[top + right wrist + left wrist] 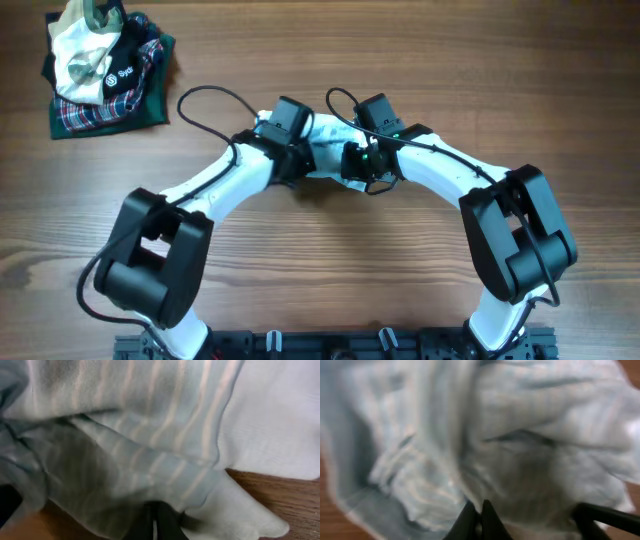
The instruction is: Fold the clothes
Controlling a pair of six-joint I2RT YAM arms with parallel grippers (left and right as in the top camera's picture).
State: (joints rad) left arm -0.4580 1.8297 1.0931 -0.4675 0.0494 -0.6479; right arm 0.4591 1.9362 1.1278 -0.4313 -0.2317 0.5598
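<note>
Crumpled clothes (520, 435), left hand (479, 519), right hand (152, 521) both pinching them, wooden table (420, 60) beneath

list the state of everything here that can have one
pale blue-and-white garment, crumpled, unfolded, gripped from both sides
left gripper, shut on the garment
right gripper, shut on the garment
plaid cloth, rumpled, on the dark green cloth in the corner pile
black garment with white logo, bunched on the plaid cloth
cream cloth, crumpled on top of the pile
</note>
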